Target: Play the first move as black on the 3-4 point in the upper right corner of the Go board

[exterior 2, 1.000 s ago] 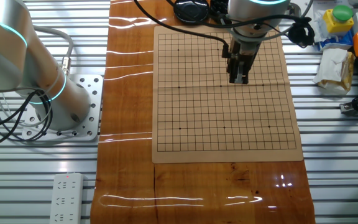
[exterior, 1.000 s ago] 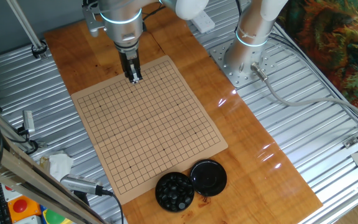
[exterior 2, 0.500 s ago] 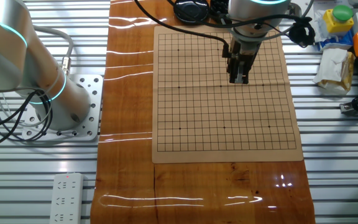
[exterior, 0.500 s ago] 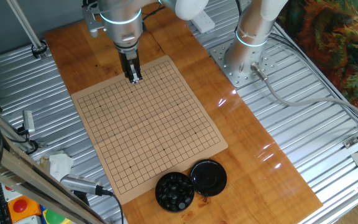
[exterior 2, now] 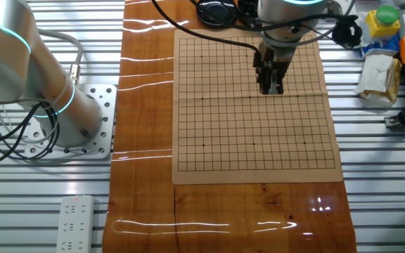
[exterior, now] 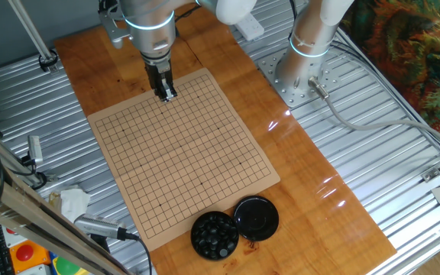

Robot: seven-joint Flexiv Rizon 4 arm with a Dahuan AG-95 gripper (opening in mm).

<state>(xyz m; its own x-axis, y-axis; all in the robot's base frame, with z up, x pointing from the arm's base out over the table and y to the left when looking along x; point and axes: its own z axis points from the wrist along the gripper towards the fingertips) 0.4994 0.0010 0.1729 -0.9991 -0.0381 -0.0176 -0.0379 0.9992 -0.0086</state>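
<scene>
Go board (exterior: 182, 156) on glossy wooden tabletop (exterior: 312, 195), ribbed metal frame (exterior: 403, 160) around

The board (exterior: 183, 156) is lying flat on the worktop, a tan sheet with a fine black grid and tiny star dots, no stone showing on its lines. The black stones (exterior: 215, 233) are sitting heaped in a round bowl just off its near edge.

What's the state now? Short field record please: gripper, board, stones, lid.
gripper: pointing down over the board's far end, near the middle of that end; jaws close together, a held stone cannot be made out
board: flat on the table, no stone visible on the grid
stones: in the round bowl at the board's near end
lid: off, beside the bowl
</scene>
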